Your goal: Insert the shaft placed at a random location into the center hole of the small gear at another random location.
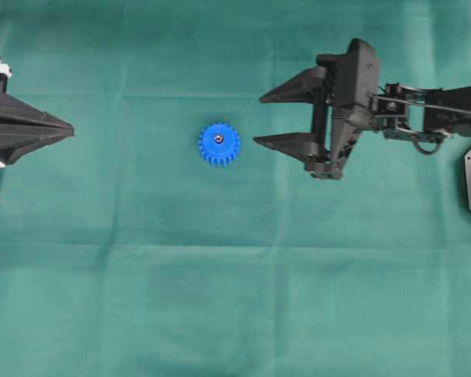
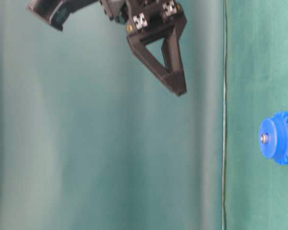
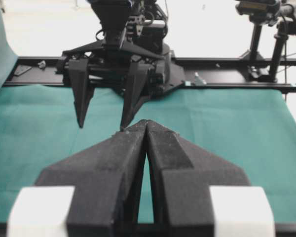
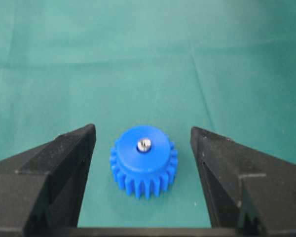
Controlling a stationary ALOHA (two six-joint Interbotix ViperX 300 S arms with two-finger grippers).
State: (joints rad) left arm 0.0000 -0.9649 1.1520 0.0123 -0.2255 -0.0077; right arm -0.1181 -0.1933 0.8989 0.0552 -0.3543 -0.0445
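Shaft (image 4: 144, 144): upright in center hole of small gear (image 1: 219, 144), mid-bench.
Gear from right gripper (image 1: 261, 119): at 9 o'clock overhead, near, apart.
Right gripper: wide open, empty.
Left gripper (image 1: 69, 130): closed, empty, farther off.

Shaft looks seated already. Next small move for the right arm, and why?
Probably just pull the right end effector further away from the small gear. The shaft stands upright in the center hole, its tip just above the hub. The right jaws are open and empty, clear of the gear. The left end effector sits shut, far off.
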